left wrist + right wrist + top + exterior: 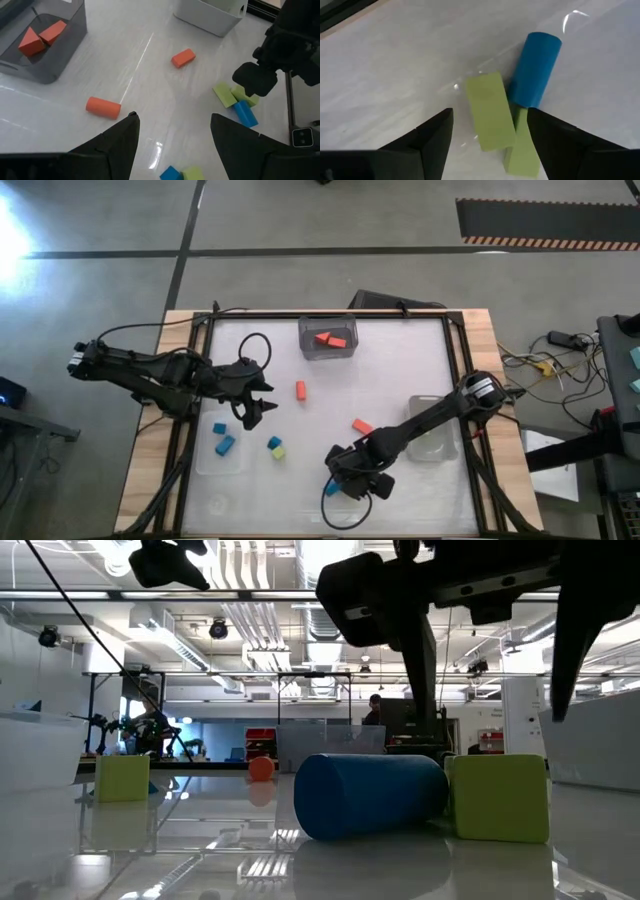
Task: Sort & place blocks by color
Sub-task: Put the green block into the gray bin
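Right pincer point(487, 137) spread, hovering over a green block point(489, 111) touching the blue cylinder point(535, 69) at the tabletop's 6 o'clock. Step: approach to grasp. Next: descend, close on green only. Left pincer point(172, 135) spread, waiting at 9 o'clock.

Grey concrete floor point(300, 215), striped hazard mat point(545, 225), ceiling ducts point(240, 580).

A glossy white tabletop point(380, 65) mirrors the matt blue cylinder point(534, 70) and matt yellow-green blocks point(490, 111); its border point(150, 450) is bare wood.
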